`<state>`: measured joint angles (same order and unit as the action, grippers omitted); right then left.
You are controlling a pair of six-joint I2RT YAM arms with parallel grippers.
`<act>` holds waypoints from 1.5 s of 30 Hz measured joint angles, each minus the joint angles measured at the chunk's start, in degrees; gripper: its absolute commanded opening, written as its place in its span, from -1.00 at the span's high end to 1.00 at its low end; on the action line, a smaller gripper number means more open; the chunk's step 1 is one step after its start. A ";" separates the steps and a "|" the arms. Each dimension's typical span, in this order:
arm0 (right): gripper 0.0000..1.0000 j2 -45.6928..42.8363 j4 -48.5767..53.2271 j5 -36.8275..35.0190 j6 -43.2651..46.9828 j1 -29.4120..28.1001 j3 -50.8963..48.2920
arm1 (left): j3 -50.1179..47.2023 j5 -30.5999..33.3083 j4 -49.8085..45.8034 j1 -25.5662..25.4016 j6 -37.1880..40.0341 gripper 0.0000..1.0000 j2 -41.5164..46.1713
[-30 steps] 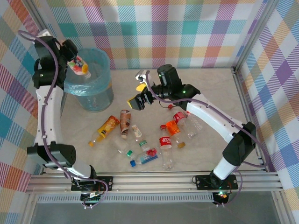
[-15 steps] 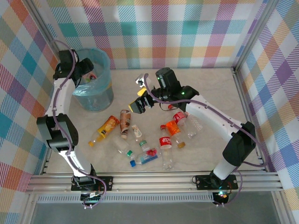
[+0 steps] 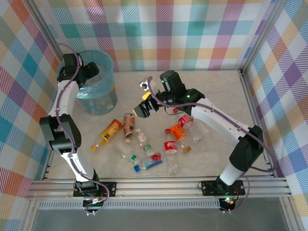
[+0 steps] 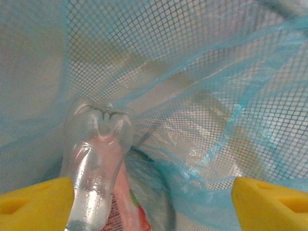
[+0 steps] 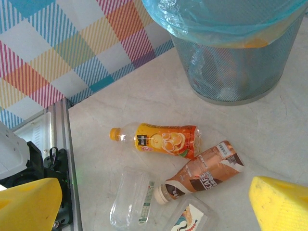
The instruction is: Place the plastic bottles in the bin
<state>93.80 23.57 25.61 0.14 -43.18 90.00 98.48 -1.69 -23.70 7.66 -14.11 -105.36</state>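
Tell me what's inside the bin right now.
One clear bottle with a pink-red label sits in the bin, against the blue bag liner, by the left fingers. The bottle and bag folds cover the bottom, so anything lying beneath can't be seen.

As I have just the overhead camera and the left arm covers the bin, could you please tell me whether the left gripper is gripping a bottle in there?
Observer: No. In the left wrist view the left gripper is open inside the bin. A clear bottle lies beside one finger, not clamped.
Operator: Thank you. What lies under the right gripper?
Observer: The right gripper is open above the table. An orange-labelled bottle and a brown-labelled bottle lie below it, near the bin.
Operator: Is the bin solid-walled?
Observer: No. The right wrist view shows a mesh wall, with the blue bag folded over the rim.
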 measured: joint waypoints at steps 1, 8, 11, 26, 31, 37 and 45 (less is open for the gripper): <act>-0.99 -0.09 0.15 -0.20 -0.07 -0.04 0.00 | 0.02 0.00 -0.09 0.00 0.00 -0.70 0.17; -0.99 -1.79 4.00 -8.48 -1.84 0.02 -0.04 | 0.02 -0.02 -0.55 -0.02 -0.68 -0.68 6.67; -0.99 -4.13 5.70 -14.34 -3.43 1.09 -1.81 | -0.35 0.04 -0.15 -0.44 -1.07 -0.67 12.59; -0.95 -10.64 13.20 -24.57 -9.22 26.91 -19.71 | -11.61 4.11 -0.39 -22.45 3.63 -0.64 33.40; -0.81 -4.46 13.35 -28.13 -5.86 28.22 -19.71 | -13.66 3.72 -3.41 -31.76 5.46 -0.65 33.18; -0.70 3.21 13.38 -28.68 -3.91 28.61 -20.06 | -14.84 2.71 -5.79 -36.24 5.84 -0.66 31.47; -0.60 6.86 13.29 -29.29 -3.58 29.44 -20.06 | -15.65 3.37 -6.75 -36.46 6.08 -0.67 30.29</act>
<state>100.66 36.86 -3.68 -3.44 -13.74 69.93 82.83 1.67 -30.46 -28.80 -8.03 -75.07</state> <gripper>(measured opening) 0.802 0.834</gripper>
